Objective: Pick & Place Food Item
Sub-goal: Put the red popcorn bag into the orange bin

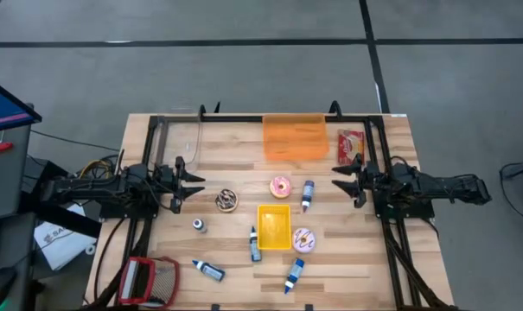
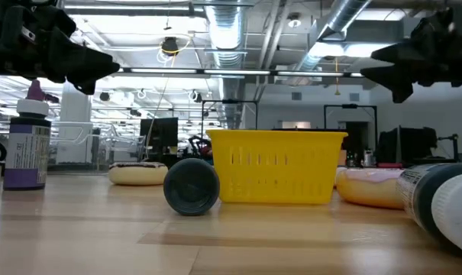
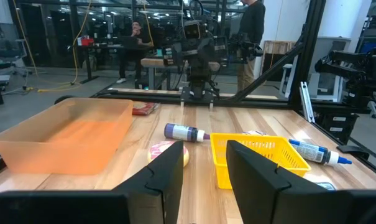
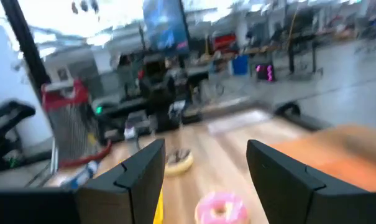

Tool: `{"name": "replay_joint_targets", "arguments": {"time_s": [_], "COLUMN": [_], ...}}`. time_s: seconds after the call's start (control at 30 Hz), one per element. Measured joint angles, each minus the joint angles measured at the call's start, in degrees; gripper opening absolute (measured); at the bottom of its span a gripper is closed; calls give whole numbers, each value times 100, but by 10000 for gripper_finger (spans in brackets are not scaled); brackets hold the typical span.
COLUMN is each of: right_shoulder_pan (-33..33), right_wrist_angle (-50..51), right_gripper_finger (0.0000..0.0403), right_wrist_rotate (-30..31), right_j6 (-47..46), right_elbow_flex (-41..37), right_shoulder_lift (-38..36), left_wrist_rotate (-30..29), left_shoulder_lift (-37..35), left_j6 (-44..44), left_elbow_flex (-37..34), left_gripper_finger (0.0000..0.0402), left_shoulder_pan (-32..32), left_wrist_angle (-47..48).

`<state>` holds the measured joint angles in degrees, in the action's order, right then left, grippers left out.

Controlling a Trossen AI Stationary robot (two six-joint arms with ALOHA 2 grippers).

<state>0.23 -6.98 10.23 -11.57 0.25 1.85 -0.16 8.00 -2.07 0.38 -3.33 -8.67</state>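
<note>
Overhead, you have both arms parked at the table's two sides, each facing in toward the middle. The left gripper [image 1: 199, 184] sits above the wood near the chocolate donut [image 1: 226, 200], its jaws drawn nearly together with only a narrow slot between them and nothing in it. The right gripper [image 1: 337, 177] hangs over the opposite side with its jaws spread apart and empty. Between the two you will find the food items: a pink-frosted donut [image 1: 280, 187] just below the orange bin [image 1: 294, 138], the chocolate donut to its left, and a second pink-and-white donut [image 1: 303, 239] just beside the lower right corner of the yellow basket [image 1: 274, 226]. None of the donuts is in the basket or in the bin; all three lie on the table [image 1: 391, 259]. Small dark bottles are scattered round: one [image 1: 308, 193] lies right of the pink-frosted donut, one [image 1: 254, 244] against the basket's left wall, one [image 1: 208, 270] and another [image 1: 294, 275] toward the near edge, and one [image 1: 198, 225] stands upright left of the basket. A red-and-white snack packet [image 1: 351, 143] lies right of the bin. A red wire shopping basket [image 1: 149, 280] lies at the near left corner.
</note>
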Motion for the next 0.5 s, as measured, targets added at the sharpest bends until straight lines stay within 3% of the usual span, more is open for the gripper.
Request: {"name": "replay_joint_targets", "arguments": {"time_s": [0.23, 0.43, 0.5], "right_shoulder_pan": [-36, -30, 0], "right_wrist_angle": [-604, -428, -431], "right_gripper_finger": [219, 219, 219], "right_wrist_rotate": [-20, -690, -729], "right_j6": [-700, -859, -763], "right_elbow_flex": [2, 0, 0], "right_shoulder_lift": [-2, 2, 2], "left_wrist_rotate": [-193, -161, 128], "left_shoulder_lift": [1, 2, 1], "left_j6": [-102, -544, -585], "left_elbow_flex": [0, 0, 0], "left_gripper_finger": [120, 120, 120], "left_shoulder_pan": [2, 2, 2], "left_wrist_angle": [-827, -1456, -1615]}}
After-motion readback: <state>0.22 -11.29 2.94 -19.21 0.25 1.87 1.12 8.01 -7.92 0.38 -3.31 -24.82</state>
